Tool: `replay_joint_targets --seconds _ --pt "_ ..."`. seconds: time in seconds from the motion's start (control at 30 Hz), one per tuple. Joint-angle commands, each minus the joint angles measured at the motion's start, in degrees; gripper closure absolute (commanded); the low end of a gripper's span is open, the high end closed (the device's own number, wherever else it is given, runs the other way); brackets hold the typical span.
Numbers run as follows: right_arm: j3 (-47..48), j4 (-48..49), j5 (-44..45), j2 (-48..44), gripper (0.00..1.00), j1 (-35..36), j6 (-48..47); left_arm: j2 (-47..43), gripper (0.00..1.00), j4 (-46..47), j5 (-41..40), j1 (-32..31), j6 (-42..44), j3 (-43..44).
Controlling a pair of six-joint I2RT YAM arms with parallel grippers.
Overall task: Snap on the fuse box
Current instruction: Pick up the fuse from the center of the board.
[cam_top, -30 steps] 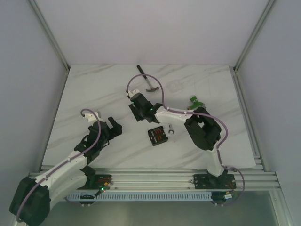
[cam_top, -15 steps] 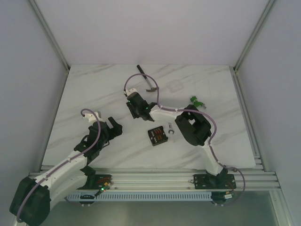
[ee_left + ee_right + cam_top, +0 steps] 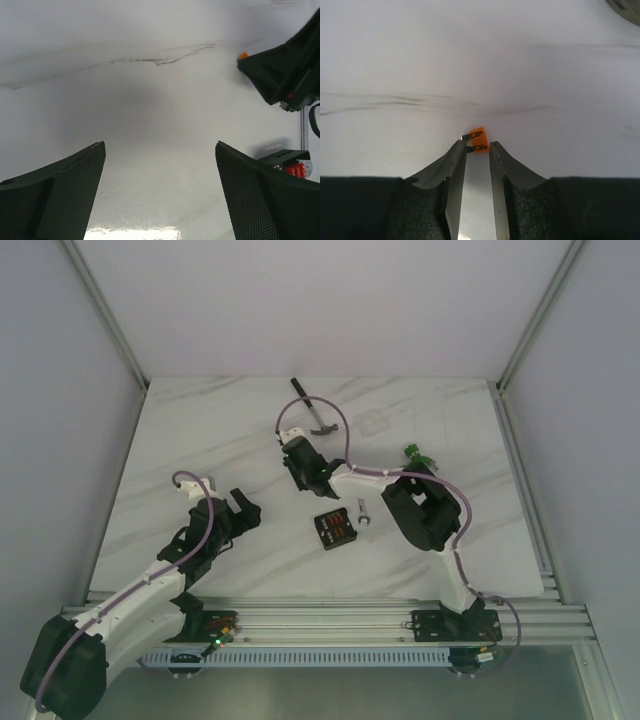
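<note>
The fuse box (image 3: 336, 528), a small black box with red fuses inside, lies on the marble table near the middle. Its edge also shows in the left wrist view (image 3: 292, 161). My right gripper (image 3: 296, 476) is up and left of the box, low over the table. In the right wrist view its jaws (image 3: 479, 146) are nearly closed, not yet pinching the tiny orange fuse (image 3: 480, 138) at their tips. The fuse also shows in the left wrist view (image 3: 243, 55). My left gripper (image 3: 243, 508) is wide open and empty, left of the box (image 3: 160, 150).
A hammer (image 3: 315, 412) lies at the back of the table. A green connector piece (image 3: 415, 456) sits at the right, beside the right arm. A small silver part (image 3: 363, 514) lies just right of the fuse box. A faint clear piece (image 3: 375, 423) lies near the hammer.
My right gripper has shifted a little, first up and left, then back to the right, staying near the same spot. The left arm and the fuse box have not moved.
</note>
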Motion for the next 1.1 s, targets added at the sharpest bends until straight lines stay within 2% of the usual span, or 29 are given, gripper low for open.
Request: replay_joint_targets --seconds 0.0,0.23,0.33,0.43,0.5,0.63,0.8,1.07 --pt "-4.95 -4.27 3.07 -2.75 0.68 -2.80 -0.35 -0.24 0.00 0.15 0.84 0.35 -0.48 -0.34" --pt "-4.68 -2.75 0.01 -5.12 0.61 -3.27 1.89 -0.23 0.00 0.22 1.33 0.34 -0.81 -0.32" --pt "-4.82 -1.64 -0.54 -6.12 0.54 -3.10 4.72 -0.32 0.00 0.21 1.49 0.36 -0.90 -0.31" --pt "-4.70 -1.37 3.23 -6.63 0.44 -3.14 10.26 -0.19 0.00 0.28 1.52 0.34 -1.04 -0.23" --pt "-4.70 -1.42 6.47 -6.51 0.42 -3.11 14.92 -0.08 0.00 0.41 1.48 0.35 -1.09 -0.25" --pt "-3.54 -2.70 10.46 -4.97 0.43 -3.10 22.79 0.11 0.00 0.49 1.64 0.35 -1.10 -0.24" --pt "-2.31 -3.39 12.56 -2.67 0.50 -3.10 28.06 0.03 0.00 0.50 1.78 0.35 -1.21 -0.27" --pt "0.69 -4.27 11.71 0.66 0.55 -2.92 27.93 0.41 0.00 0.54 1.68 0.39 -1.17 -0.18"
